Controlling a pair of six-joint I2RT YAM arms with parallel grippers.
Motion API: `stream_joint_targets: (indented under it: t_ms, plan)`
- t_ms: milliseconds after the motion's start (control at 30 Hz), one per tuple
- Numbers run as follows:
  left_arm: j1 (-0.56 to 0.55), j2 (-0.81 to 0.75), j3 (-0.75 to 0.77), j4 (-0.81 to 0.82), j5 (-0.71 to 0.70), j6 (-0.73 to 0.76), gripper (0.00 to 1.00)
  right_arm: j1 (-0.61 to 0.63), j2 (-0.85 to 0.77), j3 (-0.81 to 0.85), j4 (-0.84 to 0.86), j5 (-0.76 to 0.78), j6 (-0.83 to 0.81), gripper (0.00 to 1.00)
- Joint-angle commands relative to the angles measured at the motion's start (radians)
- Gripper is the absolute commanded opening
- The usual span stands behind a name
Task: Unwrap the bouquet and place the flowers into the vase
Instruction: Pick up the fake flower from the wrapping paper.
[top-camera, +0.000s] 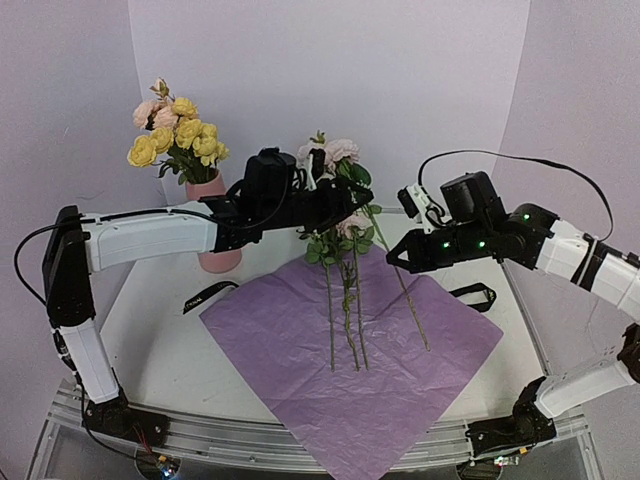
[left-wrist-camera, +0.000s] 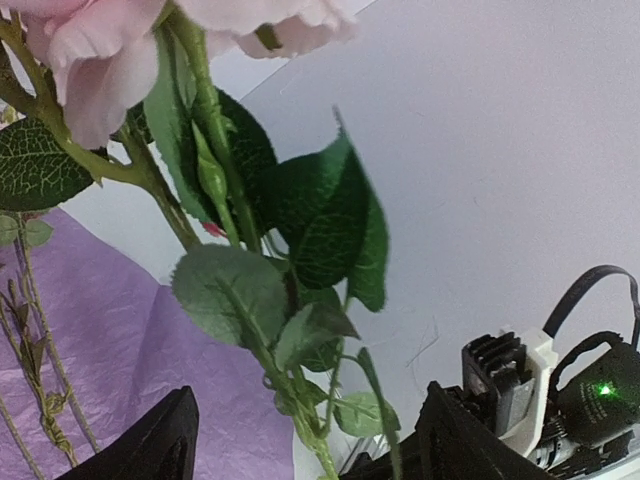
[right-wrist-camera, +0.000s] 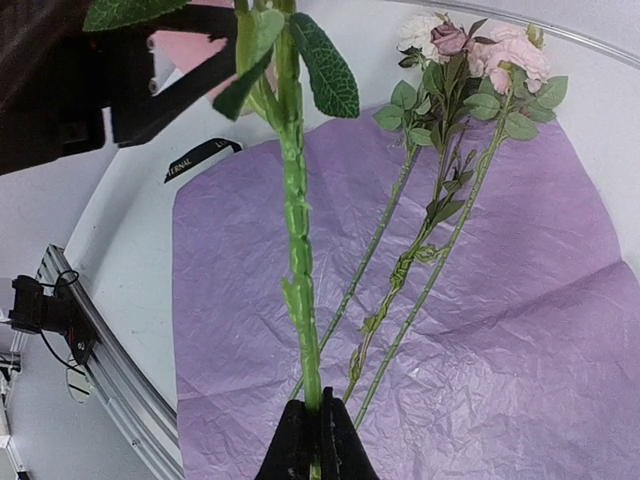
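My right gripper (top-camera: 392, 258) (right-wrist-camera: 318, 412) is shut on the lower stem of one pink flower (top-camera: 342, 150) (right-wrist-camera: 298, 250) and holds it up over the purple paper (top-camera: 350, 380). My left gripper (top-camera: 338, 205) (left-wrist-camera: 305, 432) is open, with a finger on each side of that flower's leafy upper stem (left-wrist-camera: 300, 400) and touching neither side. Three more flowers (top-camera: 345, 300) (right-wrist-camera: 440, 190) lie on the paper. The pink vase (top-camera: 222, 258) stands at the back left behind my left arm, with yellow and pink blooms (top-camera: 180, 135) in it.
A black ribbon (top-camera: 208, 295) lies left of the paper, and another black strap (top-camera: 476, 293) lies at its right edge. The paper hangs over the table's front rail (top-camera: 200, 435). White walls close in behind and at both sides.
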Motion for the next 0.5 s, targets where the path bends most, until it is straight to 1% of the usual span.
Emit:
stream_joint_targets:
  t_ms: [0,100,233,333,400,433,467]
  plan:
    - [0.002,0.042,0.081,0.042,0.046,-0.034,0.7,0.002,-0.061,-0.018,0.003,-0.016,-0.002,0.0]
    - [0.001,0.057,0.1,0.042,0.053,-0.041,0.62,0.001,-0.076,-0.029,0.003,-0.022,-0.006,0.0]
    - [0.002,0.071,0.119,0.042,0.055,-0.043,0.58,0.002,-0.084,-0.038,0.003,-0.031,-0.007,0.01]
    - [0.002,0.086,0.133,0.042,0.068,-0.05,0.52,0.001,-0.084,-0.042,0.003,-0.038,-0.008,0.01]
    - [0.001,0.096,0.147,0.042,0.08,-0.052,0.43,0.002,-0.082,-0.046,0.003,-0.044,-0.011,0.01]
    - [0.002,0.101,0.154,0.042,0.086,-0.052,0.36,0.002,-0.082,-0.049,0.003,-0.045,-0.011,0.02]
    - [0.002,0.106,0.158,0.042,0.092,-0.05,0.26,0.002,-0.083,-0.052,0.003,-0.044,-0.011,0.04]
